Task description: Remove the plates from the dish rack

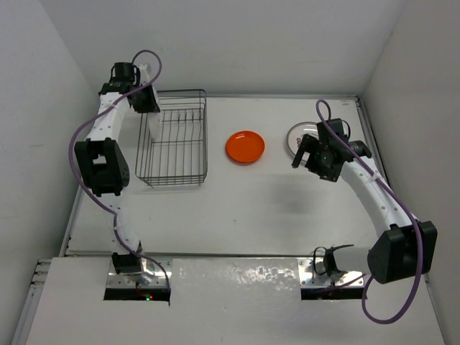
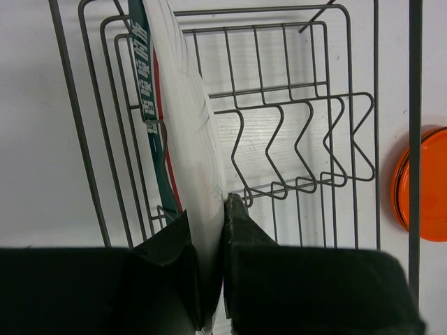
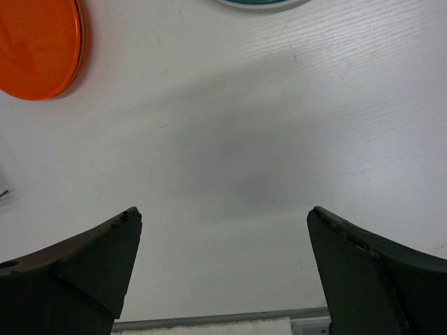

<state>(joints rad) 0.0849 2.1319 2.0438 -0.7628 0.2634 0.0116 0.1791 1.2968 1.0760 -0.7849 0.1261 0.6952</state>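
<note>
Gripping one white ringed plate [image 2: 188, 139], the left gripper [image 2: 225, 204] pinches its edge between both fingers. The plate stands upright in an end slot of the dish rack [image 1: 176, 180]. The right gripper [image 3: 223, 216] is spread wide above the table [image 1: 251, 215] and holds nothing.

Done: an orange plate [image 1: 245, 146] and a second ringed plate [image 1: 296, 136] lie flat on the table, right of the rack.

Remaining: the racked plate, which appears to be the only one left.

Count: three plates visible, one rack.

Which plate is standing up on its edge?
The white teal-rimmed plate in the dish rack, gripped by the left end effector. The other two lie flat.
</note>
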